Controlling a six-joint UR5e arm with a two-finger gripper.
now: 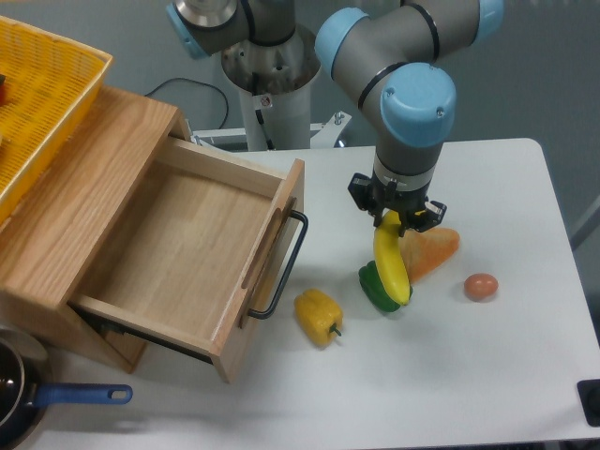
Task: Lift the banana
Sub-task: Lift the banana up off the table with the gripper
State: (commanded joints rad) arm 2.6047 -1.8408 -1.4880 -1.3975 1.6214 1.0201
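end effector [395, 218] clenched on top end of banana [390, 264] | banana hangs near-upright, lifted above white counter [487, 375], its lower end in front of green pepper [373, 288] | orange carrot toy [433, 249] just right | yellow bell pepper [317, 316] lower left | open wooden drawer [178, 253] left

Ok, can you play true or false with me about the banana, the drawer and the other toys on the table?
1. The tool holds the banana by its top end. True.
2. The wooden drawer is shut. False: it is pulled open.
3. The yellow pepper is inside the drawer. False: it lies on the white table, near the drawer's handle.
4. A green pepper sits behind the hanging banana. True.
5. The brown egg sits on the table to the right of the banana. True.
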